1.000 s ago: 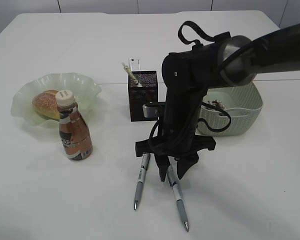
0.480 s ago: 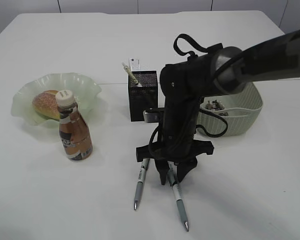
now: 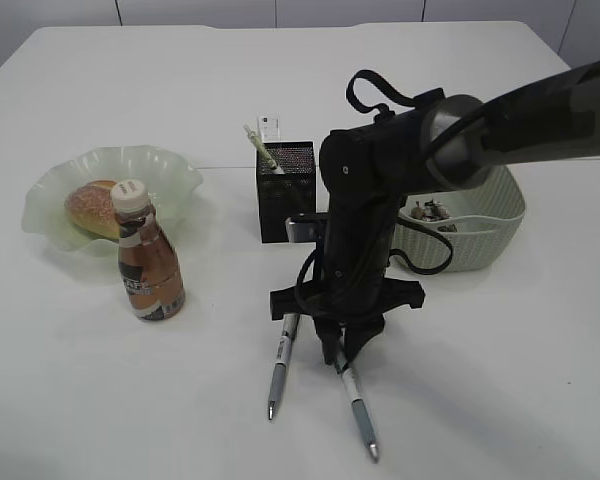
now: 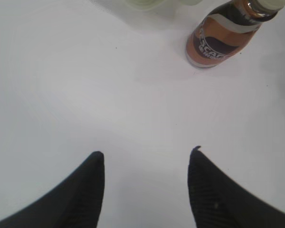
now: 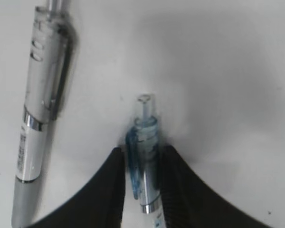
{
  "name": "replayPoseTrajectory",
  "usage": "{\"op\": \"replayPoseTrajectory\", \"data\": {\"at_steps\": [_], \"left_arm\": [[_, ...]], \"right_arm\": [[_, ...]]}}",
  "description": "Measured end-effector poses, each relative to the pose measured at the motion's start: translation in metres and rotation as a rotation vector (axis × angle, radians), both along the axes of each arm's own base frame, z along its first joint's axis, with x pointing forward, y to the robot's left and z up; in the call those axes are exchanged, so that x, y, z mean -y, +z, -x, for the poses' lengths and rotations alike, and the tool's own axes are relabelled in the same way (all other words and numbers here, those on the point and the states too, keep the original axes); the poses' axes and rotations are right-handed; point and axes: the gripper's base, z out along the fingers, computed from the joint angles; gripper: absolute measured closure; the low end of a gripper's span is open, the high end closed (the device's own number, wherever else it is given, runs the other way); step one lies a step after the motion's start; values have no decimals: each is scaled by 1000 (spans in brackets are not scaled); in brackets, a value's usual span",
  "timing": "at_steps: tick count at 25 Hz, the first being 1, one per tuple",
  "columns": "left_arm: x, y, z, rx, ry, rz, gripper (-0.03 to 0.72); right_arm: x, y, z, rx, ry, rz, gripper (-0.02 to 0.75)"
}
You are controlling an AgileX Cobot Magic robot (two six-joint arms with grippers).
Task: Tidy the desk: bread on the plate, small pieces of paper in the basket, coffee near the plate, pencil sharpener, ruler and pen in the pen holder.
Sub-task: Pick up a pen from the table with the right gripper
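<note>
Two pens lie on the white table in front of the black mesh pen holder [image 3: 285, 195]. My right gripper [image 3: 340, 345] points straight down over the right-hand pen [image 3: 358, 405]. In the right wrist view its jaws [image 5: 143, 149] press both sides of that pen's blue-clipped top end [image 5: 145, 137], which rests on the table. The grey pen [image 5: 42, 95] lies loose to the left [image 3: 280, 370]. Bread [image 3: 90, 205] sits on the pale green plate [image 3: 170, 170], with the coffee bottle [image 3: 148, 265] upright beside it. My left gripper [image 4: 147, 152] hangs open over bare table.
A pale green basket [image 3: 480, 235] with small paper pieces [image 3: 432, 211] stands right of the holder, behind my right arm. A ruler [image 3: 261, 148] sticks out of the holder. The coffee bottle [image 4: 223, 40] is ahead and to the right of my left gripper.
My right gripper has lowered slightly onto the right-hand pen and its jaws have narrowed until they touch the pen. The left gripper has not moved.
</note>
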Motion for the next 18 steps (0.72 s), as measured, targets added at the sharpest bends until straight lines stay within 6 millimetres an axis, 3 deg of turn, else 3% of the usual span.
{"op": "replayPoseTrajectory", "data": {"at_steps": [2, 8, 14, 18], "left_arm": [[0, 0, 0, 0, 0, 0, 274], [0, 0, 0, 0, 0, 0, 274], [0, 0, 0, 2, 0, 0, 274], [0, 0, 0, 2, 0, 0, 274]], "right_arm": [[0, 0, 0, 1, 0, -1, 614], [-1, 3, -1, 8, 18, -7, 676], [-1, 6, 2, -7, 95, -22, 681], [-2, 20, 3, 13, 118, -45, 681]]}}
